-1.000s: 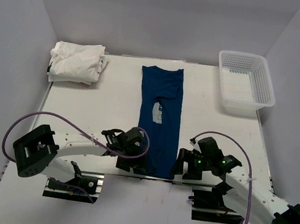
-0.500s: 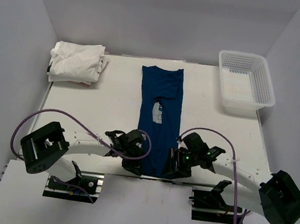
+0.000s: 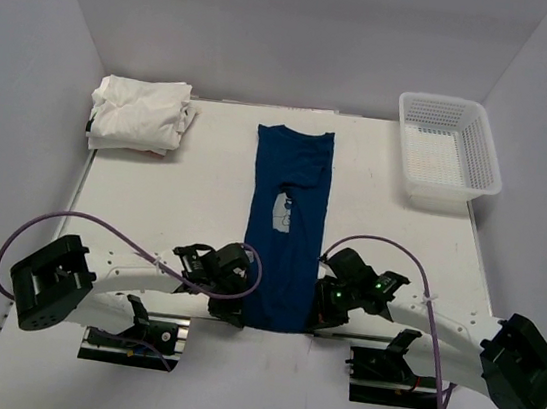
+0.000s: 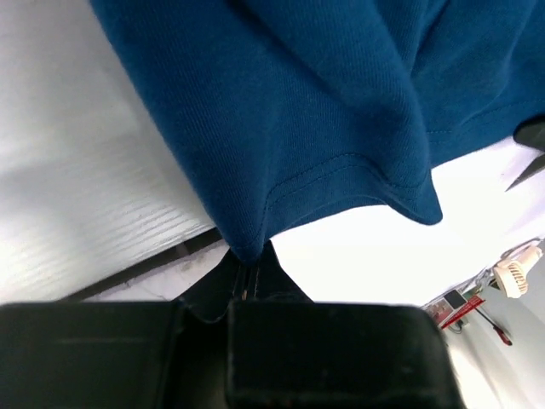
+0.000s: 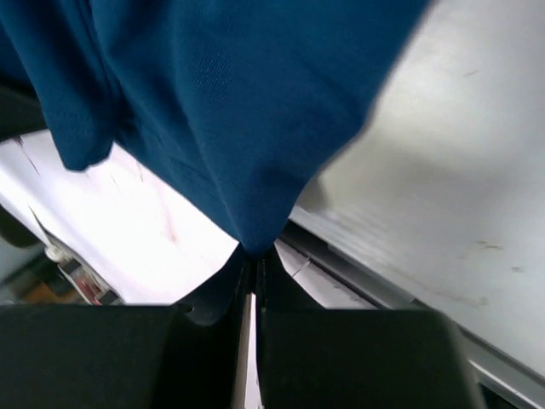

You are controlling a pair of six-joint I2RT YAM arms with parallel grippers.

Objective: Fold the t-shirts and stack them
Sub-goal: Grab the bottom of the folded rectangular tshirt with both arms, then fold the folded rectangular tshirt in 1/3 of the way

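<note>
A navy t-shirt (image 3: 289,222), folded into a long strip with a small white print, lies down the middle of the table. Its near hem hangs at the front edge. My left gripper (image 3: 239,313) is shut on the hem's left corner, and in the left wrist view the blue cloth (image 4: 281,111) runs into the closed gripper (image 4: 247,264). My right gripper (image 3: 317,318) is shut on the right corner; the right wrist view shows the cloth (image 5: 230,102) pinched at the closed gripper (image 5: 254,260). Folded white t-shirts (image 3: 139,114) are piled at the far left.
A white mesh basket (image 3: 449,150) stands at the far right corner. The table's front edge (image 3: 188,316) runs just under both grippers, with the arm bases below it. Purple cables loop beside each arm.
Both grippers have closed on the near corners of the navy shirt's hem. The right arm swung in leftward to the hem, and the hem has been drawn slightly toward the front edge.
</note>
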